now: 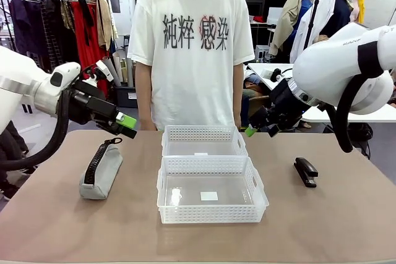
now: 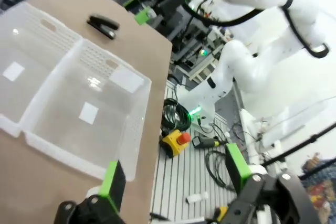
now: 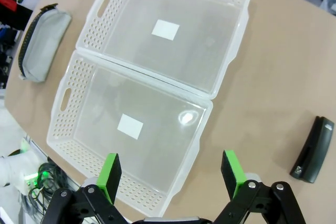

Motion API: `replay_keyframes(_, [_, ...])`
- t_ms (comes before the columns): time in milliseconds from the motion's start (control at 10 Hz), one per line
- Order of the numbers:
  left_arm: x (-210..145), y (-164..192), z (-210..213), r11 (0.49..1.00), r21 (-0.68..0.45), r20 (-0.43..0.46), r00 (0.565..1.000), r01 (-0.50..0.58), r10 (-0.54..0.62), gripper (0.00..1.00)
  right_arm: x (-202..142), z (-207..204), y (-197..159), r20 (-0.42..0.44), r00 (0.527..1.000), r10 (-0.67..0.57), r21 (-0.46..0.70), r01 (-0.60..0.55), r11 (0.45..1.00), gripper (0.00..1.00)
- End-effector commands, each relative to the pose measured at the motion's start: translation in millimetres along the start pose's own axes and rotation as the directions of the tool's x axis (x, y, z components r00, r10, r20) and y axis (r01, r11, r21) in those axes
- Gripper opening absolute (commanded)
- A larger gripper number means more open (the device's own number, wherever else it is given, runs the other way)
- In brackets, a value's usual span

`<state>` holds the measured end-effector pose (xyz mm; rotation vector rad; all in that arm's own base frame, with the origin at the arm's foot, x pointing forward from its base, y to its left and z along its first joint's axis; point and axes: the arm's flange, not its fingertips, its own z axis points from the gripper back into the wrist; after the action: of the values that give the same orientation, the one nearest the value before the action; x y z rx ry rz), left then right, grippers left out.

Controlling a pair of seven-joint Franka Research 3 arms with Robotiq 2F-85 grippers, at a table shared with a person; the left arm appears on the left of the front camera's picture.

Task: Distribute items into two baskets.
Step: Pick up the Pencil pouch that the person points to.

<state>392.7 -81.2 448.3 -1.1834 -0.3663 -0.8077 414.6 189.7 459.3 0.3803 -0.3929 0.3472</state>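
Clothes rack (image 1: 74, 13) far L, white desk (image 1: 260, 69) bkgd R, tan tabletop (image 1: 62, 233)

Tan table (image 1: 55, 227): grey pouch (image 1: 102, 168) lies on the left. Two white baskets sit mid-table, touching end to end, near basket (image 1: 210, 213) in front of far basket (image 1: 204, 133). Black stapler (image 1: 305, 172) on the right, well apart.

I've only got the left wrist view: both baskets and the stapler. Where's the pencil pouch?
Observer: The grey pouch lies on the table, on the robot's left of the larger basket, apart from it.
Operator: Is my left gripper near it?
Observer: The left gripper hangs above the table by the pouch's far end.
Operator: And the person?
Observer: The person stands at the far edge, behind the smaller basket.
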Motion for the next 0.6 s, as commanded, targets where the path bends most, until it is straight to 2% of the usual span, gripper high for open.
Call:
replay_keyframes(0, [2.7,1.3,2.2,1.000,0.005,0.022,1.000,0.018,-0.018,1.00,0.0,0.0,0.0,0.000,1.000,0.000,0.000,0.000,1.000,1.00])
replay_keyframes(100, [7.7,2.2,0.9,0.994,-0.095,0.095,0.994,0.057,-0.047,1.00,8.8,2.9,-4.8,0.034,0.997,-0.062,0.166,0.056,0.985,1.00])
replay_keyframes(200, [11.9,-0.4,6.5,0.987,-0.141,0.159,0.986,0.080,-0.057,1.00,18.1,8.2,-8.2,0.071,0.988,-0.140,0.247,0.118,0.962,1.00])
replay_keyframes(500, [13.4,-12.3,21.9,0.963,-0.212,0.315,0.945,0.167,-0.094,1.00,30.7,30.6,-10.7,0.058,0.960,-0.273,0.426,0.223,0.877,1.00])
